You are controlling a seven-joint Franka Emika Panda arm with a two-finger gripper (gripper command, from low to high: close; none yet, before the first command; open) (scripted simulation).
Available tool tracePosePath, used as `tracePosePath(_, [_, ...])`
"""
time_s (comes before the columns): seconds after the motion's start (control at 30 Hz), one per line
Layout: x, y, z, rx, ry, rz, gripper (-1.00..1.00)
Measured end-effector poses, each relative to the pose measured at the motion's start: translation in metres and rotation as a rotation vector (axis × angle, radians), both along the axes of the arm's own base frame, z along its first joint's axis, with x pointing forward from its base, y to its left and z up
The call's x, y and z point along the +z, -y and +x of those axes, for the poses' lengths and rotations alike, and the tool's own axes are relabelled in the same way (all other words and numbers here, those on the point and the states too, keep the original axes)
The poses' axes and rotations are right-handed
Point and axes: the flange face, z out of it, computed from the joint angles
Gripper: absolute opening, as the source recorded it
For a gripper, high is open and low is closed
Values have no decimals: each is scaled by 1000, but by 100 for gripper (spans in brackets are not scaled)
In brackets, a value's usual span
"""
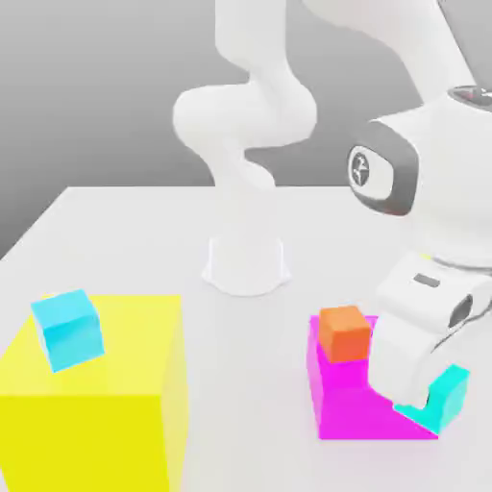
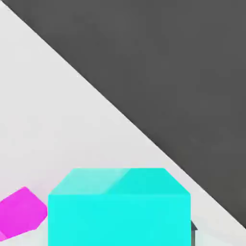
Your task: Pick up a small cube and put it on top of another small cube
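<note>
Turquoise small cube [image 1: 445, 396] sits clamped in the pincer [image 1: 423, 408], jaws narrowed tight on it, just off the magenta block [image 1: 360, 408]. Beside the hand, an orange cube [image 1: 345, 333] tops that block; farther off, a sky-cyan cube [image 1: 67, 330] rests on a yellow block [image 1: 115, 423].

The small cube [image 1: 448, 396] was a plain turquoise-cyan, slightly greenish. Near it stood a magenta block [image 1: 360, 402], and on that block sat an orange cube [image 1: 345, 332]. Well apart from the magenta block was a plain yellow block [image 1: 96, 404], topped by a bluer sky-cyan cube [image 1: 67, 330]. The tabletop [image 1: 135, 240] was pale grey-white, the arm [image 1: 245, 125] white.
</note>
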Motion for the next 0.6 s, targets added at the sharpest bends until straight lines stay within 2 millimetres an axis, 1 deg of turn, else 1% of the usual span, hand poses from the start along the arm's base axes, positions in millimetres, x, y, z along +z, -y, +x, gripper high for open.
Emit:
tracePosePath(0.07, [24, 68, 11, -213, -5, 1, -100])
tracePosePath(0.1, [37, 102, 13, -322, -7, 3, -100])
tracePosePath(0.17, [65, 166, 10, -540, -13, 10, -100])
tracePosePath(0.23, [93, 228, -3, -754, -20, 21, -100])
tracePosePath(0.27, [106, 255, -12, -852, -23, 27, -100])
tracePosePath(0.33, [132, 300, -33, -1033, -30, 42, -100])
tracePosePath(0.37, [139, 298, -37, -1070, -25, 45, -100])
tracePosePath(0.4, [134, 297, -38, -1087, -23, 47, -100])
tracePosePath(0.47, [109, 296, -39, -1102, -21, 48, -100])
tracePosePath(0.5, [94, 296, -39, -1104, -21, 48, 100])
tracePosePath(0.6, [94, 296, -39, -1104, -21, 48, 100])
